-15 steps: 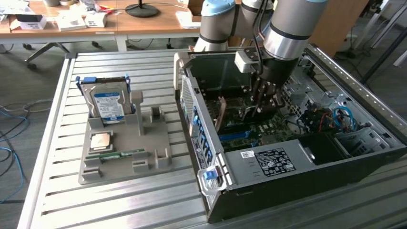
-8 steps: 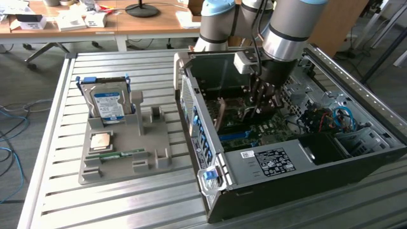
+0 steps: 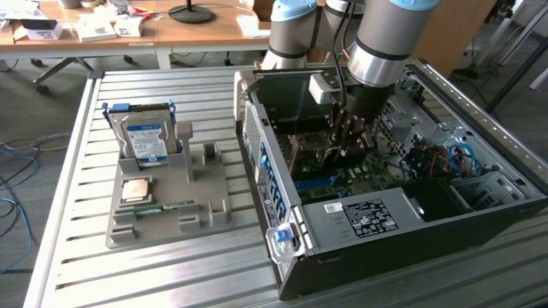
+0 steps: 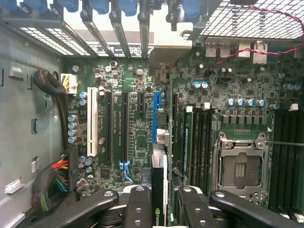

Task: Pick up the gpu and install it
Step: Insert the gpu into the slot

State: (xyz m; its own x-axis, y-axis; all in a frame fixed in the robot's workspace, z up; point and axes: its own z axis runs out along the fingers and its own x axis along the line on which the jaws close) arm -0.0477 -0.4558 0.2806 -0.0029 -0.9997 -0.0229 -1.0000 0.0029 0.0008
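1. The slatted metal tabletop (image 3: pixel 171 269) carries everything and lies well below the fingers (image 4: pixel 138 204).
2. The open computer case (image 3: pixel 256 147) rests on the tabletop, and the fingers are down inside it.
3. The robot arm (image 3: pixel 376 45) reaches into the case from above the fingers.
4. The green motherboard (image 4: pixel 137 142) on the case floor directly faces the fingers.
5. A grey holder tray (image 3: pixel 163 221) sits outside the case, well apart from the fingers, toward the exterior view's left.
6. The gpu (image 4: pixel 158 183) stands on edge between the fingers, which are partly closed and clamped on its two faces. It hangs over the motherboard, in line with the blue slot (image 4: pixel 155 118); I cannot tell whether it touches the slot.
7. A blue-labelled hard drive (image 3: pixel 147 141) stands upright in the tray, far from the fingers.
8. An empty processor socket (image 4: pixel 240 168) lies on the motherboard near the fingers.
9. A green memory stick (image 3: pixel 158 208) stands on its long edge in the tray, well apart from the fingers.
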